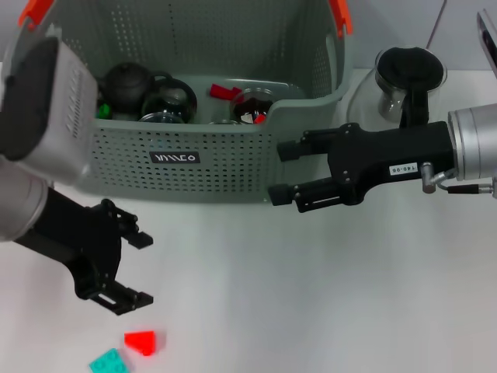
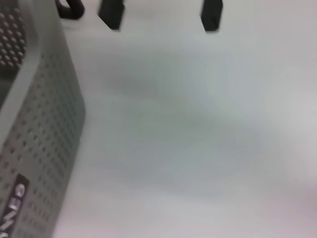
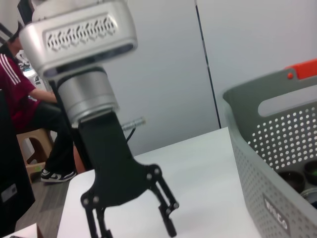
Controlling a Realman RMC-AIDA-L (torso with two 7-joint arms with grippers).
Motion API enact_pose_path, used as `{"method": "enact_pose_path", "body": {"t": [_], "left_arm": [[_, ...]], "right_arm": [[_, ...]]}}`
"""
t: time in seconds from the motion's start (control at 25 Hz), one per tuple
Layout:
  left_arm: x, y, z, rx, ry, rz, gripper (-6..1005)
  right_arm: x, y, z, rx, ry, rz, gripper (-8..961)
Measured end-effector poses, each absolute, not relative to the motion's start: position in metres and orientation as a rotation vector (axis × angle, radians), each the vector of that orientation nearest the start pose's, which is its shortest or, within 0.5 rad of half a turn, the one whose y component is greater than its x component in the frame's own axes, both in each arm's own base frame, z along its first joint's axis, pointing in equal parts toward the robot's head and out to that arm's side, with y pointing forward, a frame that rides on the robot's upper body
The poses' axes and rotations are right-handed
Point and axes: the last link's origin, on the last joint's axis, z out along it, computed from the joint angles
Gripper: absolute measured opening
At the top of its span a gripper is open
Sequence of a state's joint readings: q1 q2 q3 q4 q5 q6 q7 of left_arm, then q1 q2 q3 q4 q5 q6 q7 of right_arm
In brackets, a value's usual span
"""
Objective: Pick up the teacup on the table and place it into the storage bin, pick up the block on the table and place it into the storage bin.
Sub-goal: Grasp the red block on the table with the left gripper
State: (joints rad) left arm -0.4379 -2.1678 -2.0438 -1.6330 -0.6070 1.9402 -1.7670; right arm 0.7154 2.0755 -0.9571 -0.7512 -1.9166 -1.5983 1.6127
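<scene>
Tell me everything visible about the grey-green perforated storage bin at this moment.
The large grey-green perforated plastic storage bin stands upright at the far side of the white table. Its walls are dotted with small holes, its front rim dips in the middle, orange-red handle tabs cap its top corners, and a small black label with white letters sits on its front wall. Inside lie a dark round teapot, glass cups and red pieces. Neither tool touches it; the right tool hovers open just before its front right corner.

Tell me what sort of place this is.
Probably an office or lab used as a robot test room: a plain white table, bare partition walls, and a seated person in the background.
</scene>
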Motion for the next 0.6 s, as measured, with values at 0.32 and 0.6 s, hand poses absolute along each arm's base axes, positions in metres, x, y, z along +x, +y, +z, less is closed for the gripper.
{"method": "enact_pose_path", "body": {"t": [0.32,0.6], "left_arm": [[-0.198,0.287,0.02,-3.047,-0.126,0.625,785],[-0.204,0.29,0.001,-3.035,-0.121,0.723,786]], "right_arm": [[0.166,0.362,-0.016,-3.009,0.469,0.667,853],[0.169,0.36,-0.016,-3.005,0.474,0.667,852]]}}
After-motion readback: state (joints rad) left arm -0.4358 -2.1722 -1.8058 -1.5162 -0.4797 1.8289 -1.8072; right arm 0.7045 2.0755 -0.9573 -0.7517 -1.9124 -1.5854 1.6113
